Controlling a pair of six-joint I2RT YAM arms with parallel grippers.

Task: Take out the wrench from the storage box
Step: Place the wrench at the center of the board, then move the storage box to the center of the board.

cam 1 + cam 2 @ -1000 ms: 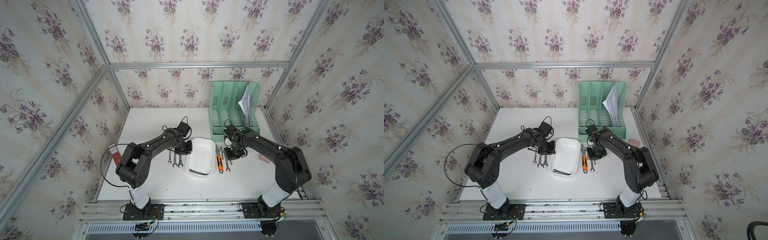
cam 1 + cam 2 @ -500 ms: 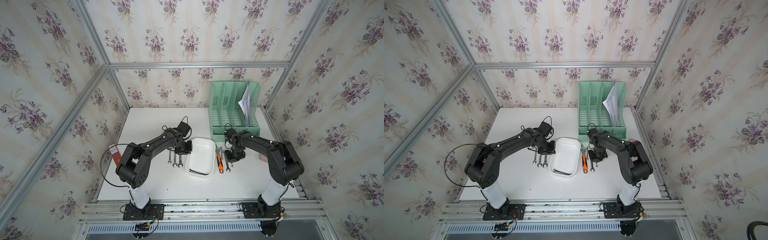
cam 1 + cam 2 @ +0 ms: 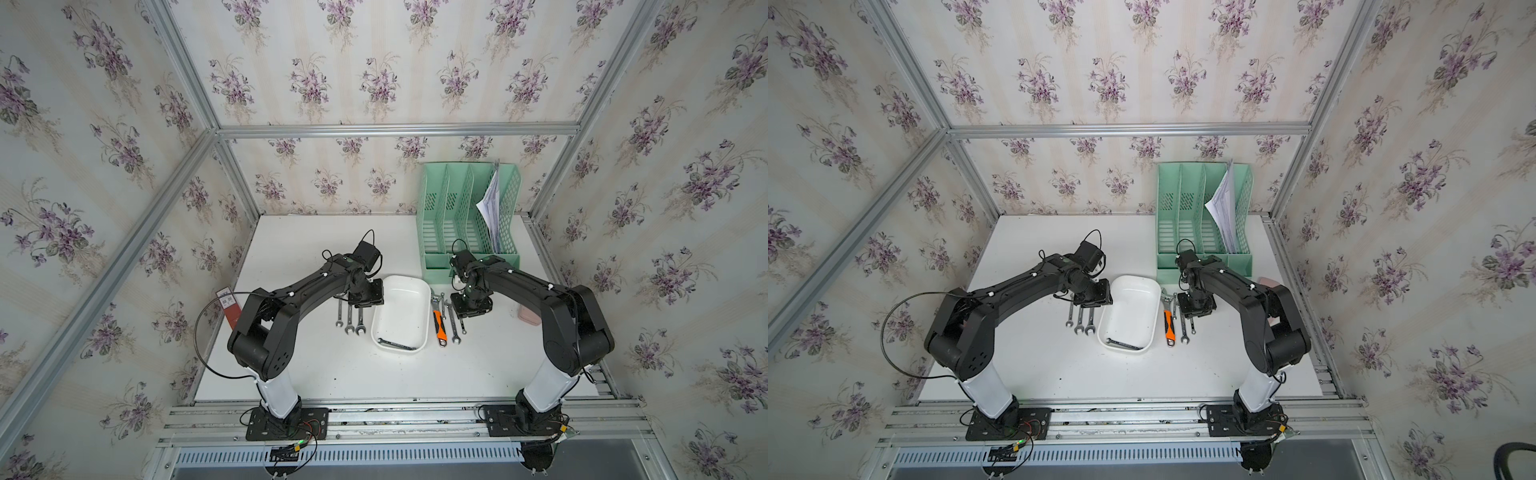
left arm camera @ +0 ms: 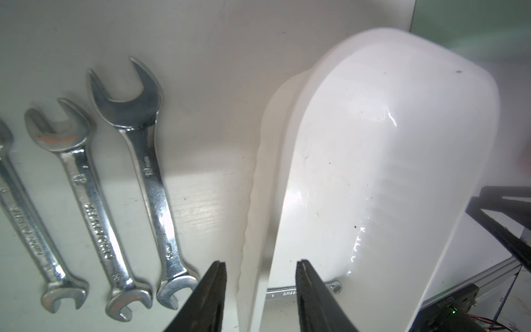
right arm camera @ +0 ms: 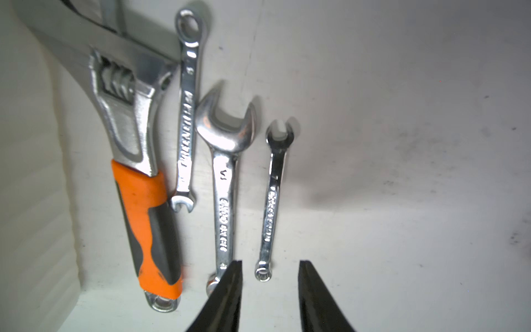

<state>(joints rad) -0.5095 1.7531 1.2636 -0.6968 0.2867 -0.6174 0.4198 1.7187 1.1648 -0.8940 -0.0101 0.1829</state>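
Jaws on both arms have parted since a second ago; the wrench (image 3: 397, 344) is unmoved.
Left gripper (image 4: 261, 263) straddles the storage box (image 3: 402, 305)'s left wall without pinching it; right gripper (image 5: 270, 262) hangs empty over a small spanner (image 5: 273, 198)'s ring end. The wrench lies along the box's near wall, mid-table (image 3: 332, 374). The left wrist view shows only a stub of it behind a finger (image 4: 313, 301).

1. The storage box (image 3: 401, 307) is open above; only a wrench (image 3: 397, 344) lies across its near end.
2. Three spanners (image 3: 350, 320) flank its left, four tools (image 3: 438, 326) its right.
3. The nearer worktop (image 3: 374, 382) is free.
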